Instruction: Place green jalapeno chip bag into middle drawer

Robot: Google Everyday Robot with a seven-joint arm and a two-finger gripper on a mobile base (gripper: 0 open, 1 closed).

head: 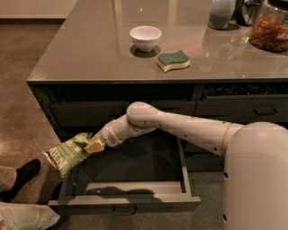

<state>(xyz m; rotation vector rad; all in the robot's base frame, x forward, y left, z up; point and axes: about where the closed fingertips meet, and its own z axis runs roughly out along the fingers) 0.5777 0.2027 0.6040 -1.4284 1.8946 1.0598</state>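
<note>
The green jalapeno chip bag is a crinkly light-green bag with pale lettering, held in the air over the left edge of the open drawer. My gripper is shut on the bag's upper right corner, at the end of my white arm that reaches left from my body. The middle drawer is pulled out wide below the arm, dark grey with a plain grey inside and a small bar handle on its front. The bag hangs partly outside the drawer's left wall.
On the grey counter stand a white bowl and a green-and-yellow sponge. A jar of snacks and a grey jug stand at the back right. A person's black shoe is on the floor at left.
</note>
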